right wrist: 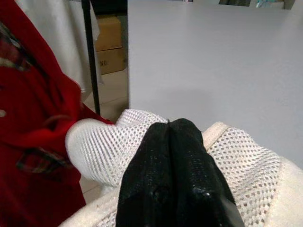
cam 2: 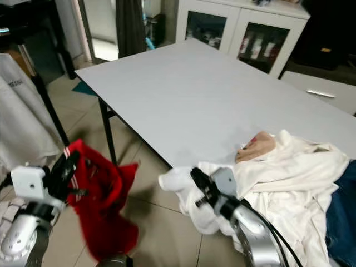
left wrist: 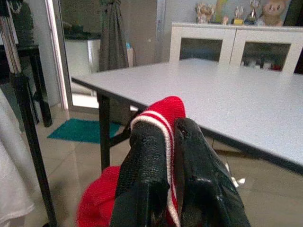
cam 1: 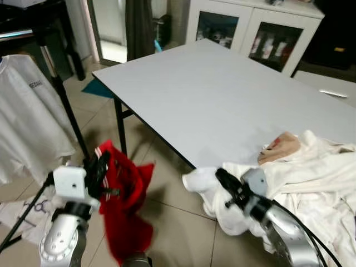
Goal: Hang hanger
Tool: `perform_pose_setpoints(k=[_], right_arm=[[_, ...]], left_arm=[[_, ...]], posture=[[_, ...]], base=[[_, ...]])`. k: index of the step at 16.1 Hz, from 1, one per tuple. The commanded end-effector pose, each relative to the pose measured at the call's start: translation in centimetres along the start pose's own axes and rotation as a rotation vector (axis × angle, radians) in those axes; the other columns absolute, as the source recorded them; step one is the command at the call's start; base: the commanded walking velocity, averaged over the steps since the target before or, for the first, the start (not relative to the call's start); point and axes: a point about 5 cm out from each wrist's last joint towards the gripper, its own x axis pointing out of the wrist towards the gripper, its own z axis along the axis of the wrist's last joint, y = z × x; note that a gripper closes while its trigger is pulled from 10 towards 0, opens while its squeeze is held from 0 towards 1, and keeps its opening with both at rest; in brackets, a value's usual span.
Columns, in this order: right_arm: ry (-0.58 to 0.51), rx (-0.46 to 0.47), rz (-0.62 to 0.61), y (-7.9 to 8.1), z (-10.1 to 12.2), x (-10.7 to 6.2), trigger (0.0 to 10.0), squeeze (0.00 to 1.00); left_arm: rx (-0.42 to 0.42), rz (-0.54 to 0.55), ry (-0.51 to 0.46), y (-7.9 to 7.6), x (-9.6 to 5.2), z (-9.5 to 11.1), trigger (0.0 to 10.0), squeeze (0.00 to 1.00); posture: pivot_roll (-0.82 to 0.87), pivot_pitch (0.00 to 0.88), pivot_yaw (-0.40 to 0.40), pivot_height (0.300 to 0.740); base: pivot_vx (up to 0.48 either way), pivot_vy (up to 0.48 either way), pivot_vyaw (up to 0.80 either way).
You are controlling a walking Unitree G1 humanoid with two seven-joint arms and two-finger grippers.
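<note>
Red fabric is hanging from the left gripper point(cam 1: 99, 167), whose jaws are clenching the striped collar edge of the red garment point(cam 1: 127, 206); the rest of it is drooping toward the tiled floor point(cam 1: 172, 217), off the near corner of the bench point(cam 1: 222, 100). No hanger is making itself plain inside that garment, so whether one is threaded through it cannot be told.

Judging by the task, the coming move is turning on the clothes rack point(cam 1: 64, 100): its dark pole is rising further to the robot's left, past the held garment, with a white shirt point(cam 1: 28, 117) already hanging from it. The left arm is plainly the nearer one, and the garment's long axis is running roughly vertical below the jaws, so carrying it leftward and up looks like the likely need. The rack's top bar is being cut off by the frame edge, which is leaving the hanging spot unseen.

The right gripper point(cam 1: 229, 191) is sitting at the bench's near edge with its jaws pressed together on white mesh cloth point(right wrist: 109, 146) from the pile of pale clothes point(cam 1: 311, 167); how much it is gripping is hard to make out.
</note>
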Motion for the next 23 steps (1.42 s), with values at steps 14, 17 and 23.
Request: perform_pose_setpoints(k=[14,17,23], right_arm=[[-0.09,-0.018,-0.143,-3.2,4.9,5.3,10.0,0.0],[-0.118,-0.021,0.061,-3.7,8.3,6.1,10.0,0.0],[0.196,-0.07,0.434,-2.5,5.4,2.2,10.0,0.0]], left_arm=[[0.071,-0.05,-0.091,-1.0,1.3,1.1,10.0,0.0],[0.097,-0.084,-0.087,-1.3,1.3,1.0,10.0,0.0],[0.107,-0.108,-0.094,-1.8,1.4,1.1,10.0,0.0]], posture=[[0.11,0.031,-0.023,0.74],[0.11,0.033,-0.023,0.74],[0.1,0.037,-0.021,0.74]], base=[[0.0,0.0,0.0],[0.0,0.0,0.0],[0.0,0.0,0.0]])
